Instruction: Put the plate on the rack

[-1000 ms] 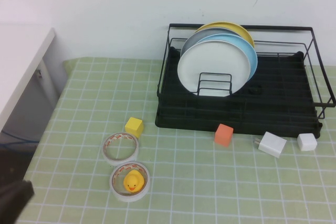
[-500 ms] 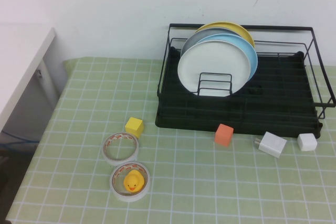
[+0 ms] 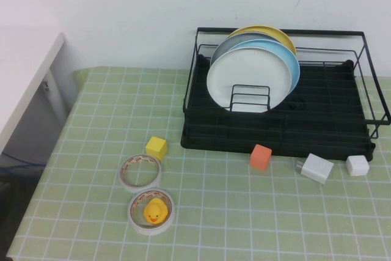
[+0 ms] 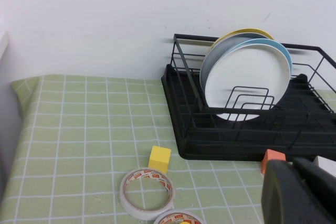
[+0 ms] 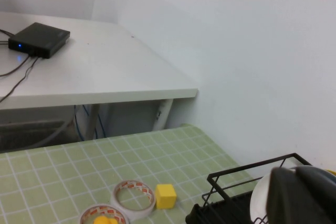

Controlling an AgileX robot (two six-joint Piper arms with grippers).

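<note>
Green checked cloth covers the table (image 3: 91, 169), and over its left edge the high view shows bare cloth — the dark shape that sat at the lower left corner a second ago has withdrawn from sight. Neither arm shows from above. The left gripper (image 4: 299, 192) appears only as a dark block in its own wrist view, raised and well back from the rack; the right gripper (image 5: 302, 190) likewise, held high off to the side. Both pincers are closed, with nothing between them. With both arms pulled away, the placing looks finished.

Moving right, past the yellow cube (image 3: 156, 147) and the tape rolls (image 3: 140, 172), stands the rack (image 3: 278, 136). The plate (image 3: 248, 79) — plain white, round, shallow-rimmed — stands on edge in the wire slots, foremost of the stack, in front of the light blue plate (image 3: 292, 59).
</note>
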